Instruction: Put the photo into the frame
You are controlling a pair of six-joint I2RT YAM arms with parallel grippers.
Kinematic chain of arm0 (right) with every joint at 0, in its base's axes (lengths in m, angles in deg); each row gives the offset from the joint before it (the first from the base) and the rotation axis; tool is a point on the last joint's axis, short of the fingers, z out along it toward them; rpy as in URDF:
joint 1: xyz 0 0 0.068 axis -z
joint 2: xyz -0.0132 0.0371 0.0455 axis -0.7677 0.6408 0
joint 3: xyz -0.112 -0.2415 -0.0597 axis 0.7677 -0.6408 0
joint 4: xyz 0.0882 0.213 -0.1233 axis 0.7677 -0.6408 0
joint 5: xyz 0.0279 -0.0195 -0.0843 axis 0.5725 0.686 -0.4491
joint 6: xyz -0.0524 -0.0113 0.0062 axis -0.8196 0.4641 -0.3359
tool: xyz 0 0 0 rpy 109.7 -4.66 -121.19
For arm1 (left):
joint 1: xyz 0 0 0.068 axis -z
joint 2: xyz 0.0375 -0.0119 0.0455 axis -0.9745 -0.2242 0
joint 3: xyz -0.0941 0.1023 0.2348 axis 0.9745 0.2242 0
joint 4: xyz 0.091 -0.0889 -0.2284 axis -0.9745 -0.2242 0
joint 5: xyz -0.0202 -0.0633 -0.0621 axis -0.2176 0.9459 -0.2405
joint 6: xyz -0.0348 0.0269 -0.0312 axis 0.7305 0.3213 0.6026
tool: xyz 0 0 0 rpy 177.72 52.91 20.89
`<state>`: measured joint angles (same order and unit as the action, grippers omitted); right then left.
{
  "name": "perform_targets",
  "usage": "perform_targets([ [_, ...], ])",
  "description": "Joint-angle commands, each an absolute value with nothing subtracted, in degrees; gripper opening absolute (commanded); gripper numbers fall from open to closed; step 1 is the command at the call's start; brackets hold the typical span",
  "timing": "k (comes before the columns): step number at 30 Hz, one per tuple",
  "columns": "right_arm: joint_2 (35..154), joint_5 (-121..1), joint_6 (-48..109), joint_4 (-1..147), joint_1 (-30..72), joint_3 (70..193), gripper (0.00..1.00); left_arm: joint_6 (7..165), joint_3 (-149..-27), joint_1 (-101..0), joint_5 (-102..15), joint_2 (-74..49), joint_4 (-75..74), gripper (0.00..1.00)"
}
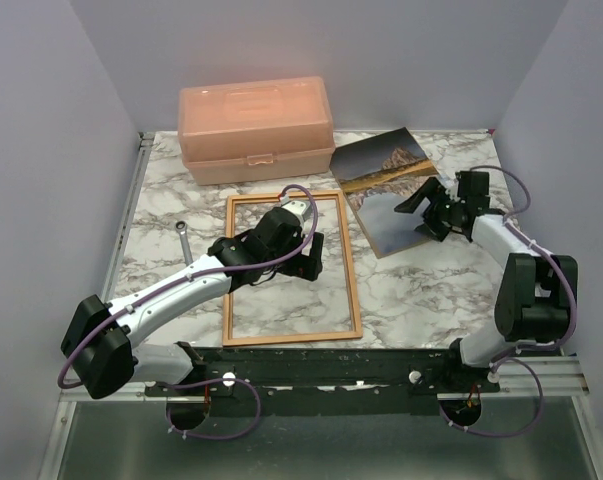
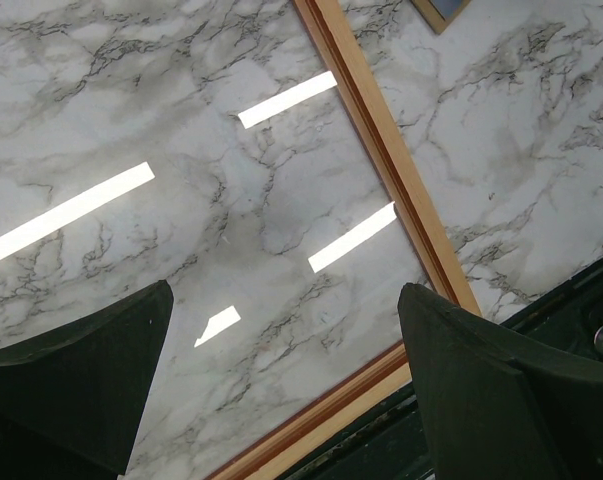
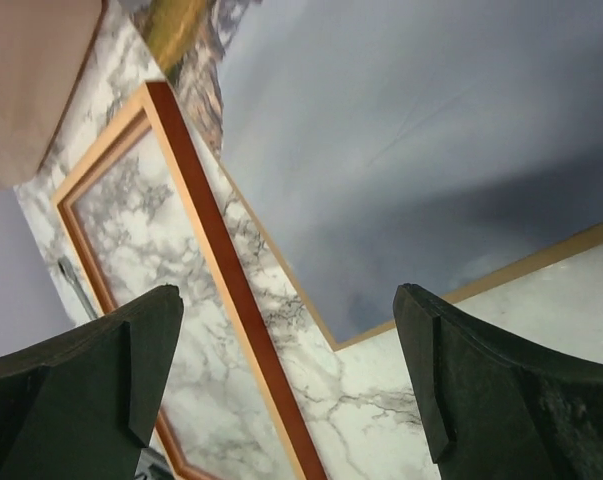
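Between lavender walls (image 1: 41, 150), on the marble tabletop (image 1: 431, 290), the frame (image 1: 352, 280) is lying flat, the photo (image 1: 381, 190) lying face-up beside it. A peach box (image 1: 256, 130) is sitting closed behind; left gripper (image 2: 284, 290) and right gripper (image 3: 289, 290) are hovering released.

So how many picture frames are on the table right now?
1. The frame lies flat centrally, beneath the left gripper, left of the photo. The closed peach box could hide more.
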<state>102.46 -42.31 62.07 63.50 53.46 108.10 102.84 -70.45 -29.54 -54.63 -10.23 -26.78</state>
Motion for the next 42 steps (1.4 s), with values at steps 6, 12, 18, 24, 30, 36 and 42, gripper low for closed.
perform_targets([
  [6,105.36,-46.28,61.88,56.02,67.95,114.25,0.96,102.57,-69.32,-29.23,-55.49,-9.81,-26.23,0.98],
  [12,108.73,-47.06,64.07,57.11,74.85,116.91,0.96,102.48,-69.06,-29.23,-55.49,-9.98,-26.1,0.98],
  [18,113.75,-49.3,64.27,56.91,77.05,121.99,0.95,102.4,-68.97,-29.23,-55.44,-10.51,-25.79,0.98],
  [24,118.67,-49.02,65.33,57.18,77.22,126.21,0.92,102.39,-69.08,-29.23,-55.27,-11.37,-25.41,0.98],
  [30,121.63,-47.88,66.5,59.6,77.22,125.65,0.9,102.22,-69.29,-29.22,-55.12,-11.97,-25.4,0.98],
  [36,123.91,-48.31,67.46,61.39,77.24,124.93,0.89,101.98,-69.19,-29.23,-55.18,-12.06,-25.42,0.98],
  [42,126.32,-46.33,68.71,63.03,77.23,125.87,0.85,101.68,-69.14,-29.22,-55.58,-12.27,-25.76,0.98],
])
